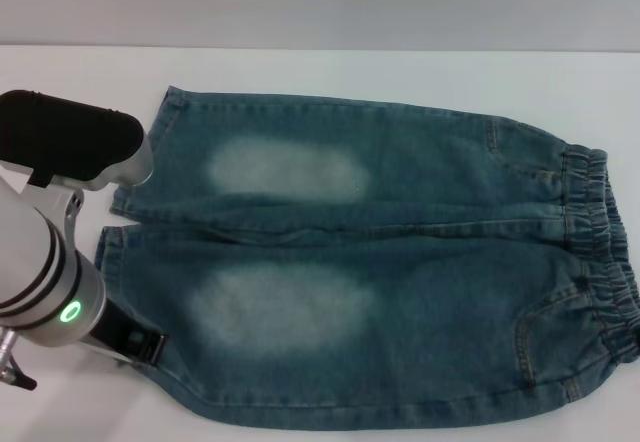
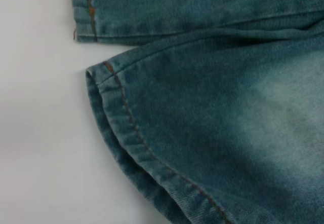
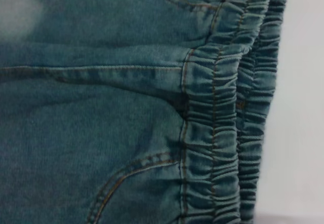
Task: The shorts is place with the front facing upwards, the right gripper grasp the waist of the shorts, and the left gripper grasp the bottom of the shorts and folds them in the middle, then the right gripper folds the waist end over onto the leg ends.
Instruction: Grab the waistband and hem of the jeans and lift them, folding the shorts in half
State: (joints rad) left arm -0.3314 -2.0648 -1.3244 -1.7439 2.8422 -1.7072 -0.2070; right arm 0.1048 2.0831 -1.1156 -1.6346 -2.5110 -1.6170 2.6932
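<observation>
From my head camera I see the shorts [image 1: 370, 272] lying flat and front up on the white table [image 1: 330, 67], stretched across it with the waist [image 1: 600, 252] at the right and the bottom of the shorts [image 1: 125, 222] at the left. Both pale oval patches face up, one on the far leg and one on the near leg, with the centre seam running left to right between them. My left arm comes in at the near left, its green ring lit, and the left gripper [image 1: 135, 342] sits low at the near leg's hem, touching or just over the denim edge; I cannot tell from here how its fingers stand. My left wrist camera looks straight down on the two hems, their orange stitching showing and a sliver of bare table in the slit between them. My right wrist camera shows the ruffled elastic band close below, with a pocket seam curving beside it and table beyond. The right gripper itself shows in none of my views.
</observation>
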